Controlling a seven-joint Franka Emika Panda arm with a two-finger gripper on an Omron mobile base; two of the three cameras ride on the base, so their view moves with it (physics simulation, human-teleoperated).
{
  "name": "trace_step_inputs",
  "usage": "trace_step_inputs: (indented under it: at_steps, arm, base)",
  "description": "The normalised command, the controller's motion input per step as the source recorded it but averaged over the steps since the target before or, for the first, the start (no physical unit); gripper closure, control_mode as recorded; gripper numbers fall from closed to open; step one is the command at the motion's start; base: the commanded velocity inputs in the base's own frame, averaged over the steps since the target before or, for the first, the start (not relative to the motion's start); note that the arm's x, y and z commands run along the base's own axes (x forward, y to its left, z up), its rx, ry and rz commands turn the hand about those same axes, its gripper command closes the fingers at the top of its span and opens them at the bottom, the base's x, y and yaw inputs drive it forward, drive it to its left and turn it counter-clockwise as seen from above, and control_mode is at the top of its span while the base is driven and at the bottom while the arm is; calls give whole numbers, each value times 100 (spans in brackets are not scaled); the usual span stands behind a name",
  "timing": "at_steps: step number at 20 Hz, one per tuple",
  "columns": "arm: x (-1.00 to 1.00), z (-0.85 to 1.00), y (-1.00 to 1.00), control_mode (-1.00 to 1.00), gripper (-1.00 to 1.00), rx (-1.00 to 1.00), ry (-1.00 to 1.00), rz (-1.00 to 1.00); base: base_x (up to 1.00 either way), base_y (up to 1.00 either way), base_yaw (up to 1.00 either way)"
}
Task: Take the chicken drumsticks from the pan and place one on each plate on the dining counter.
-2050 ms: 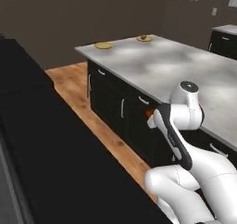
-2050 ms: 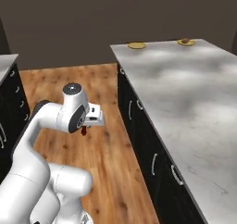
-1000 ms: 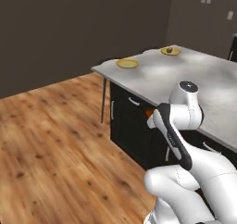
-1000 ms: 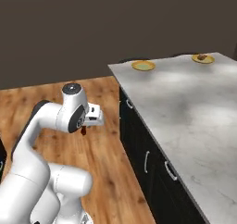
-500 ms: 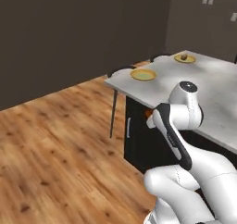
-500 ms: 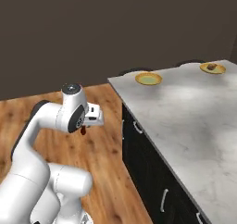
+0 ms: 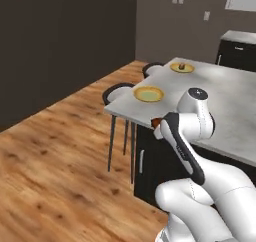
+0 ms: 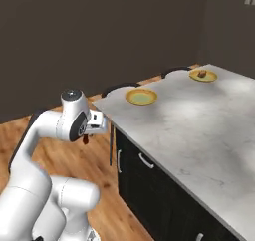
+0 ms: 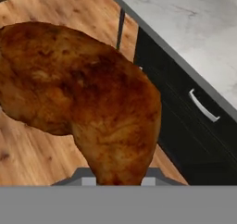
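Progress stood near halfway: the far yellow-rimmed round plate on the white marble counter already carried a drumstick. The tool was clamped on the dark reddish-brown drumstick, short of the empty near plate.
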Motion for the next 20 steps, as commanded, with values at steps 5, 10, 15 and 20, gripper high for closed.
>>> trace_step_inputs:
  at_steps: [5, 10, 15, 20]
  arm:
    - [0, 0, 0, 100, 100, 0, 0, 0]
    - [0, 0, 0, 100, 100, 0, 0, 0]
    - [0, 0, 0, 100, 100, 0, 0, 0]
    - [0, 0, 0, 100, 100, 0, 0, 0]
  base:
    - [79, 50, -62]
    - [72, 49, -66]
    - [56, 42, -74]
    - [41, 63, -56]
